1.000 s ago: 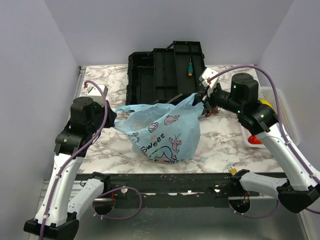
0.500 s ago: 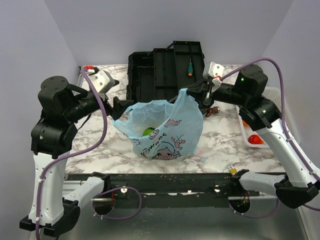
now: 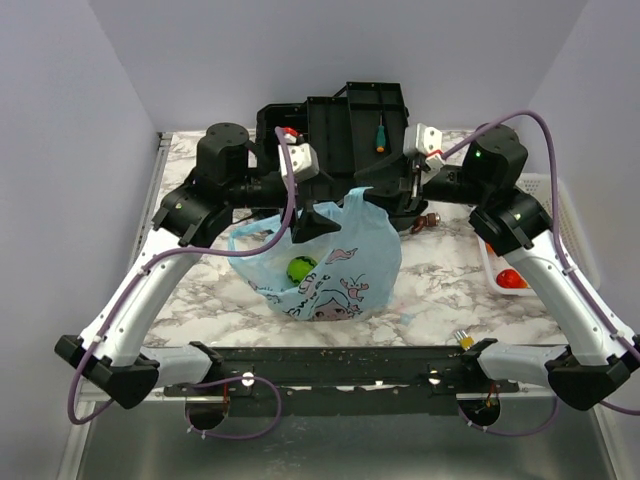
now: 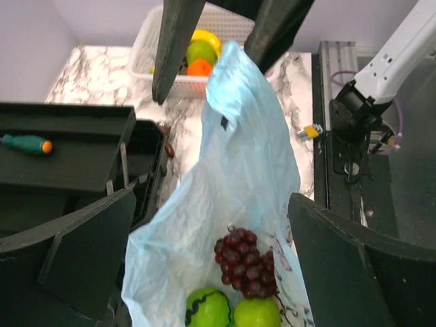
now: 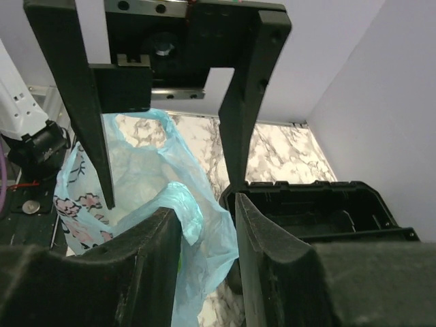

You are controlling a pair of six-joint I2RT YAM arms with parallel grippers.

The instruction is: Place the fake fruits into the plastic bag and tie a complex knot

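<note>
Top external: left jaws now over plastic bag (image 3: 350, 265).

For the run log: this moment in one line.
bag open, unknotted | inside: grapes, green fruits | left jaws open | right jaws open at handle

The plastic bag (image 3: 345, 262) is hiding most of the fake fruits in the top view, with only one green fruit (image 3: 299, 268) showing. In the left wrist view, the bottom edge is cutting off two green fruits (image 4: 208, 310). The fingers (image 4: 176, 41) of the right gripper (image 4: 205, 82) are covering part of the white basket (image 4: 228, 19).
</note>
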